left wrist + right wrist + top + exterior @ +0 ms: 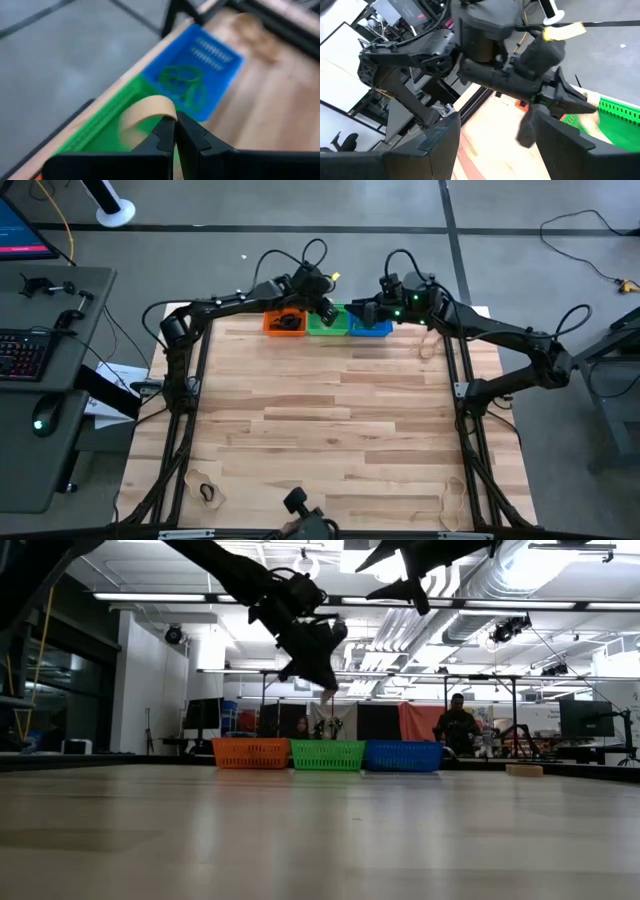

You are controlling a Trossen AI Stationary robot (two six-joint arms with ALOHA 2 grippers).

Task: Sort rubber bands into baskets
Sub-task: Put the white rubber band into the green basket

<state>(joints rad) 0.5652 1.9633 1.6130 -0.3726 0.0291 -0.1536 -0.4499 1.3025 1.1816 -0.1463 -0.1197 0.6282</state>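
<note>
pinching a tan rubber band [145, 116] at one edge of its loop, the left end effector [174, 131] has its fingers pressed shut on the strip, and the rest of the band curls free in front of them over the green basket [107, 127], with the blue basket [212, 60] just beyond holding green rubber bands [184, 84]. such a band looks very light, soft and floppy, so a grip on a single strand of the loop should hold it, though it may cling to a finger when let go. in the high view more loose bands [207, 494] lie near the bottom edge of the table [330, 430]. farther up, in the upper middle, the orange basket [284, 323] completes the row. the right end effector [366, 311] hovers over the blue basket, fingers spread wide and holding nothing.
</note>
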